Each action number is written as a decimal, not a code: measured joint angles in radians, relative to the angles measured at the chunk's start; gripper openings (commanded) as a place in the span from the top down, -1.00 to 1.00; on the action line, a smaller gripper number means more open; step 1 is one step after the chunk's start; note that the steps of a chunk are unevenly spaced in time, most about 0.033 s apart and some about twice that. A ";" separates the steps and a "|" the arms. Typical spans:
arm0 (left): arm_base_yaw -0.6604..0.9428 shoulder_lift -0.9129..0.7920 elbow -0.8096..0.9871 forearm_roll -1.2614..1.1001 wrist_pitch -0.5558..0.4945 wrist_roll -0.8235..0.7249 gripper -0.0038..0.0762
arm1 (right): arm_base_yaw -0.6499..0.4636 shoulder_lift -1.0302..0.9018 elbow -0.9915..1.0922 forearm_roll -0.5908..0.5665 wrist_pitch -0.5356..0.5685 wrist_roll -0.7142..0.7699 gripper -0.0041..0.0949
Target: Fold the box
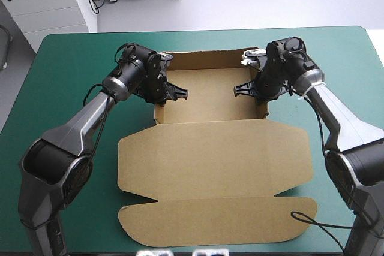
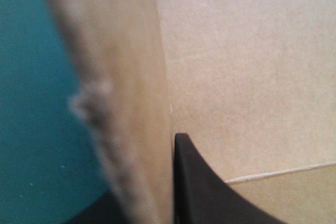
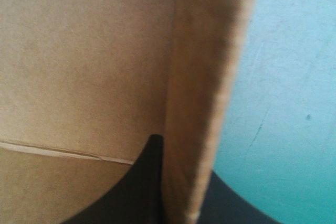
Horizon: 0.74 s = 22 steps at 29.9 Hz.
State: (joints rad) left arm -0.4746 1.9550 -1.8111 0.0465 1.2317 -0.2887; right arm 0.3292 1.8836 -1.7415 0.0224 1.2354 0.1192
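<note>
Worktop: a teal-green cover (image 1: 60, 70) over the whole top, with pale floor beyond its far edge.
Far left corner: a white cabinet (image 1: 51, 4) stands off the worktop, apart from the arms.
Left hand (image 1: 163, 92): all but closed on the box's left wall. One black finger (image 2: 194, 182) lies inside against the board, and the other is only a dark patch on the outer side.
Box (image 1: 210, 91): brown and unprinted, at the worktop's middle toward the far edge. It is an open tray with its back and side walls raised.
Lid (image 1: 216, 154): lies flat on the near side of the tray. Its end flap (image 1: 216, 223) reaches close to the near edge.
Right hand (image 1: 257, 91): clamped on the right wall in the same way, one finger (image 3: 142, 182) inside.
In the way: in each wrist view the raised wall hides most of the outer finger.
</note>
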 measured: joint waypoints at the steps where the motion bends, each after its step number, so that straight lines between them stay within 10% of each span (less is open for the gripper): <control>1: 0.000 0.009 0.000 -0.004 0.000 0.001 0.92 | 0.000 0.011 0.000 -0.001 0.000 -0.001 0.95; 22: 0.021 0.072 -0.002 -0.041 -0.003 -0.004 0.92 | -0.001 0.063 0.001 0.001 -0.003 -0.003 0.95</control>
State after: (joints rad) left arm -0.4532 2.0275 -1.8132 0.0057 1.2285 -0.2924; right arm 0.3282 1.9464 -1.7406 0.0236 1.2324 0.1161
